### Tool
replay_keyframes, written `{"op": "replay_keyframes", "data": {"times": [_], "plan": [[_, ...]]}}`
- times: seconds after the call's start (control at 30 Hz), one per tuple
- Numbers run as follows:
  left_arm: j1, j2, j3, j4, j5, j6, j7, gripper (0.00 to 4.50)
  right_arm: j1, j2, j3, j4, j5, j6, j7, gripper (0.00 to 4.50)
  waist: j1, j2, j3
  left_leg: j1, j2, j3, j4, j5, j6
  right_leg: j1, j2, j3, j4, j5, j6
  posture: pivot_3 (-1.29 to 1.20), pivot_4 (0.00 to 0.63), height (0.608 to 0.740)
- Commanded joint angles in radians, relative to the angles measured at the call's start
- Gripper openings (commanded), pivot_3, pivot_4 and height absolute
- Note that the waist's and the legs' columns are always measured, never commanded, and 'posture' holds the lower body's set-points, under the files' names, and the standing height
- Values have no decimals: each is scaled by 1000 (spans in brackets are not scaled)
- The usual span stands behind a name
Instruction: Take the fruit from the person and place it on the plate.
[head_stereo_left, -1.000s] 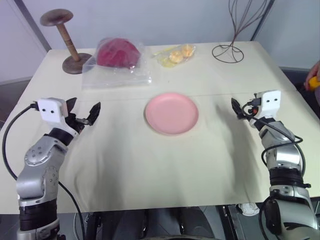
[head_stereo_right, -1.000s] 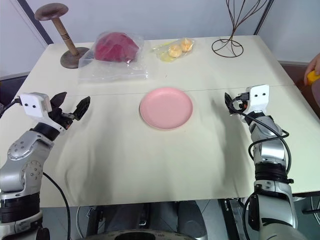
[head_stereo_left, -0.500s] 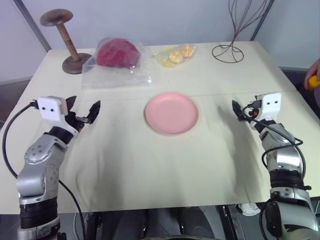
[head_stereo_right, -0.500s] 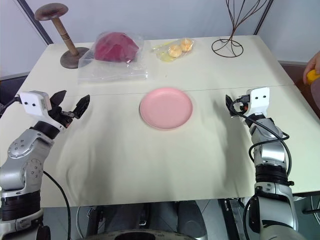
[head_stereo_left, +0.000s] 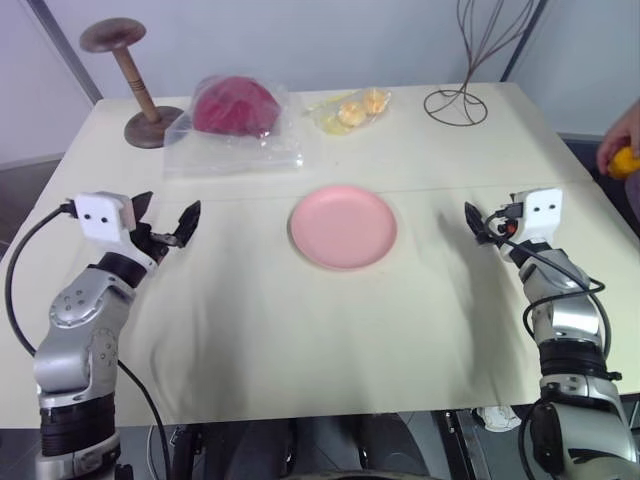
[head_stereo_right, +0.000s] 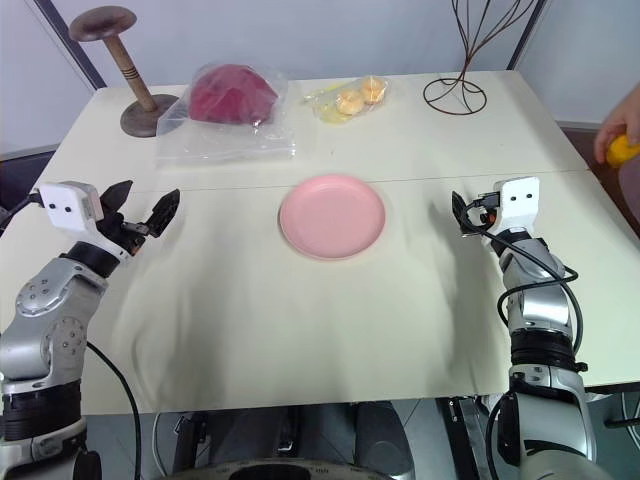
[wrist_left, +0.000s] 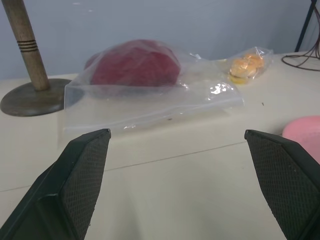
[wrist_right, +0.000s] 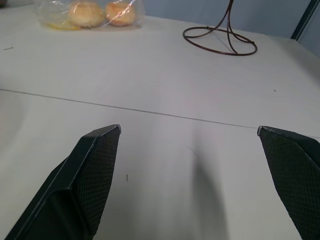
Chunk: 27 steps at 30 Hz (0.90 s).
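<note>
Now we hover both pincers, left gripper and right gripper, spread wide; the fruit sits in the person's hand far right, plate bare

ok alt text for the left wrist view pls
Two open black gripper fingers frame a cream tablecloth. Beyond lie a dark red lump in a clear plastic bag, small orange pieces in a clear bag, a wooden stand, and the pale pink round plate's edge.

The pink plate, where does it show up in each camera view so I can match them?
Left eye view: plate at table centre.
Right eye view: centre, slightly left.
Left wrist view: a pink sliver at the edge.
Right wrist view: not in it.
Shared landmark: bag of orange pieces, beyond the plate.
</note>
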Motion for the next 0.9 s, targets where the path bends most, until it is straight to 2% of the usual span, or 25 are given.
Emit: {"op": "replay_keyframes", "data": {"times": [0.03,0.47,0.7,0.9], "plan": [[-12,7,3,-20,0,-21,-5,4500,-7,-18,-27,-6,2,-27,2,4473,0,0,0,0,0,0,0,0,0,0,0,0,0,0,0,0,150,740],[-8,7,3,-22,3,-23,-3,4500,-21,-19,-23,31,0,-48,13,4473,0,0,0,0,0,0,0,0,0,0,0,0,0,0,0,0,150,740],[-81,84,47,2,-21,-7,-39,4500,-29,-19,-20,52,-1,-62,16,4473,1,0,0,0,0,0,0,0,0,0,0,0,0,0,0,0,150,740],[-97,102,34,21,-20,-6,-55,4500,-22,-45,-34,23,31,-44,74,4473,-3,0,0,0,0,0,0,0,0,0,0,0,0,0,0,0,150,740]]}}
